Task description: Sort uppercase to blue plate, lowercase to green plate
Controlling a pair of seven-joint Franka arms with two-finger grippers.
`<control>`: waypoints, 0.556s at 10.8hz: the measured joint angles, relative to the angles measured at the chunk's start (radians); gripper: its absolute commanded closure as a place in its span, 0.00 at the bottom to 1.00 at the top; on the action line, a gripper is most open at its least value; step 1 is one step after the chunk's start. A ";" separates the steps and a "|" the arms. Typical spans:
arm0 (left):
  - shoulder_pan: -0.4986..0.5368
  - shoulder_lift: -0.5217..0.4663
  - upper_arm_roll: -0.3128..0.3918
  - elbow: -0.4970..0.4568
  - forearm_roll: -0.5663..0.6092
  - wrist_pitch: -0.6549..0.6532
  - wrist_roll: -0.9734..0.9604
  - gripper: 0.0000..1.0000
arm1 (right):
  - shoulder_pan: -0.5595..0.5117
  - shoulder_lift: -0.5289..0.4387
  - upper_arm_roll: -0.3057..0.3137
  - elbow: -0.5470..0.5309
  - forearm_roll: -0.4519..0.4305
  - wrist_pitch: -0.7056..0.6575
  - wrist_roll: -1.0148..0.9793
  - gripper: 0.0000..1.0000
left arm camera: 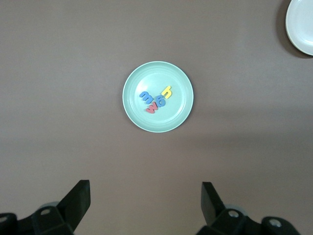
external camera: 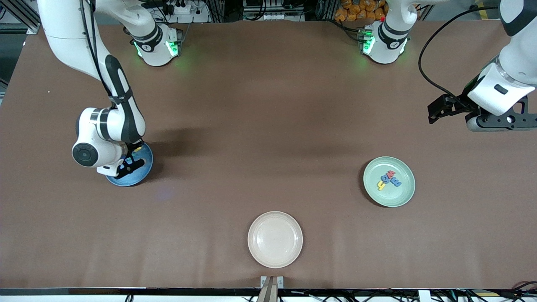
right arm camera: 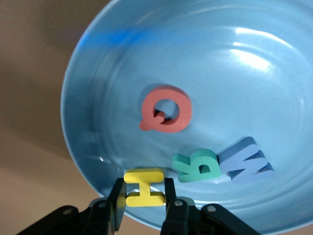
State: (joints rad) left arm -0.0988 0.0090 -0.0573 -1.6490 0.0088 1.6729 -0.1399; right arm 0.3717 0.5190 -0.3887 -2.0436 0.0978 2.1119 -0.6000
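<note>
The blue plate (external camera: 135, 182) lies toward the right arm's end of the table. In the right wrist view, a red Q (right arm camera: 166, 110), a teal B (right arm camera: 195, 165) and a blue W (right arm camera: 246, 160) lie in the blue plate (right arm camera: 234, 73). My right gripper (right arm camera: 143, 188) (external camera: 130, 162) hangs low over the plate's rim, opening around the yellow H (right arm camera: 144, 176). The green plate (external camera: 403, 196) (left arm camera: 142, 117) holds the lowercase letters: a yellow h (left arm camera: 167, 91), a blue g (left arm camera: 160, 101), a blue m (left arm camera: 145, 96) and a red piece (left arm camera: 152, 108). My left gripper (left arm camera: 145, 188) (external camera: 499, 121) waits high up, open and empty.
A cream plate (external camera: 275, 239) (left arm camera: 301, 24) with nothing in it lies near the table's front edge, midway between the two ends. Brown table surface stretches between the three plates. The arm bases stand along the table's back edge.
</note>
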 measured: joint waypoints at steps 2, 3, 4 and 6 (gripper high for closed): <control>0.000 0.001 0.000 0.000 0.000 -0.001 0.000 0.00 | 0.000 -0.004 0.000 0.012 0.020 0.001 0.000 0.04; 0.001 0.001 0.000 0.000 0.000 -0.001 0.000 0.00 | 0.000 -0.009 0.000 0.025 0.022 0.003 0.001 0.04; 0.002 0.001 0.000 0.000 0.000 -0.001 0.000 0.00 | -0.002 -0.019 -0.002 0.046 0.024 0.005 0.010 0.04; 0.002 0.003 0.000 0.000 0.000 -0.002 0.000 0.00 | -0.018 -0.062 -0.001 0.103 0.025 -0.001 0.076 0.04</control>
State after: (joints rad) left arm -0.0965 0.0124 -0.0569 -1.6494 0.0088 1.6713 -0.1399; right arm 0.3540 0.4572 -0.3894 -1.9407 0.1232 2.1112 -0.5239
